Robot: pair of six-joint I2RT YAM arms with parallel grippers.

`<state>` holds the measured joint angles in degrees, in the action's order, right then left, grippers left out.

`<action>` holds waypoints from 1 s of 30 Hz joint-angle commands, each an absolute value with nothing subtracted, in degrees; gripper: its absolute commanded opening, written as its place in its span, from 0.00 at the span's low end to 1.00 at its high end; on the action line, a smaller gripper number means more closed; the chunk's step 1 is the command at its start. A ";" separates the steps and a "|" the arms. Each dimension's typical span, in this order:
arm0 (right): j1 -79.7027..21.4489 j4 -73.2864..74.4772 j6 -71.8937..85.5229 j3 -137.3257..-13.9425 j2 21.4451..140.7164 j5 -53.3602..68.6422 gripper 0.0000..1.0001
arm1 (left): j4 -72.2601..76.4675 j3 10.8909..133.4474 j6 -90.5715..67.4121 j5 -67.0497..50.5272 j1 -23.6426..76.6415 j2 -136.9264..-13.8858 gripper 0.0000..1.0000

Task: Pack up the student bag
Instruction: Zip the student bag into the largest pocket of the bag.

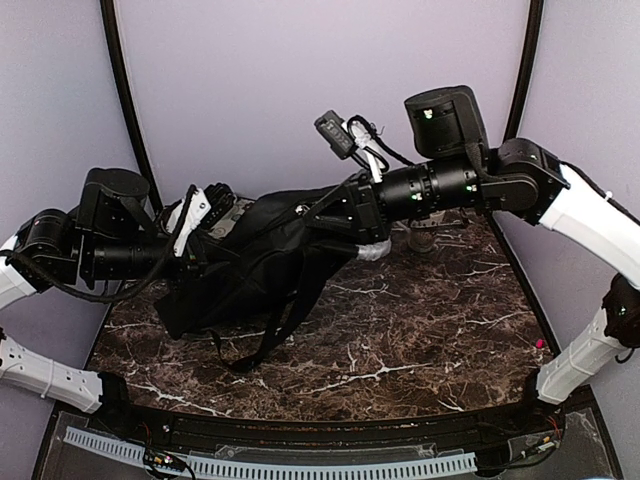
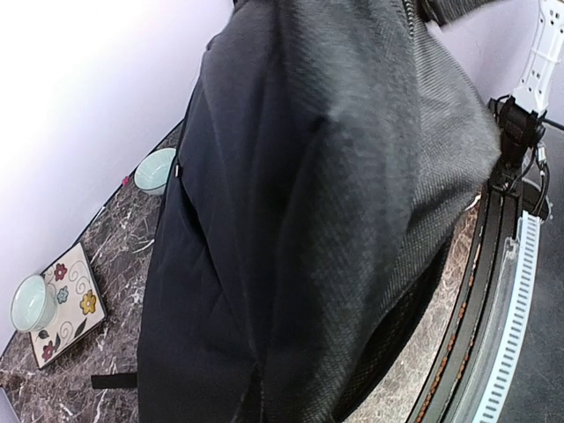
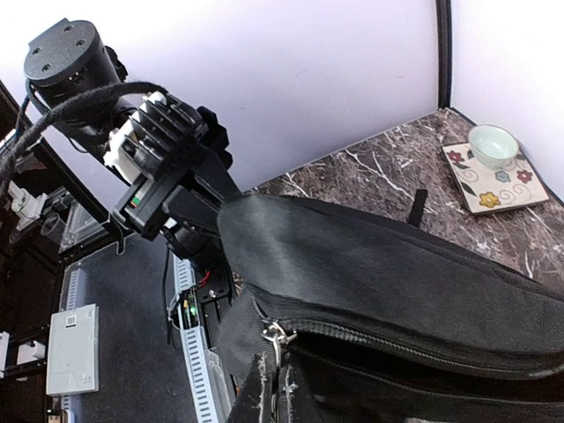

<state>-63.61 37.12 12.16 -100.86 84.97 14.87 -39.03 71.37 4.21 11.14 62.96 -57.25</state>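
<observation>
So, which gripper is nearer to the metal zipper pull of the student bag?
Right. The right gripper is closed right beside the zipper pull; the left gripper holds the student bag at its far end.

Overhead, both wrists close: student bag [image 1: 250,268]

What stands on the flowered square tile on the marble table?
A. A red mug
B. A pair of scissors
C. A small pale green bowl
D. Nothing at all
C: in the right wrist view a small pale green bowl sits on the far corner of the flowered square tile, and the left wrist view shows the same pair.
</observation>
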 commanded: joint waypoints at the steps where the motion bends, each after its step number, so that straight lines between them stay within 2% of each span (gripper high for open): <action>1: -60.12 30.14 11.11 -99.61 74.11 12.23 0.00 | -47.36 69.10 5.04 16.57 62.05 -53.99 0.00; 8: -57.48 28.72 11.46 -90.13 70.22 13.23 0.00 | -47.86 68.86 4.95 16.52 62.05 -52.90 0.00; 21: -50.73 12.62 16.06 -70.06 70.09 18.24 0.00 | -44.18 67.85 5.45 15.78 62.05 -46.24 0.00; 25: -47.73 13.79 16.06 -68.26 71.70 18.15 0.00 | -44.08 66.81 4.52 16.15 62.03 -43.91 0.00; 30: -47.35 12.70 17.77 -71.31 73.42 23.66 0.00 | -45.67 66.95 3.46 15.19 62.05 -45.07 0.00</action>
<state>-48.38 16.10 15.77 -68.88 72.82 20.21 -46.46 66.48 6.11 12.51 62.83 -45.67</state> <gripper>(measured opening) 0.008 0.048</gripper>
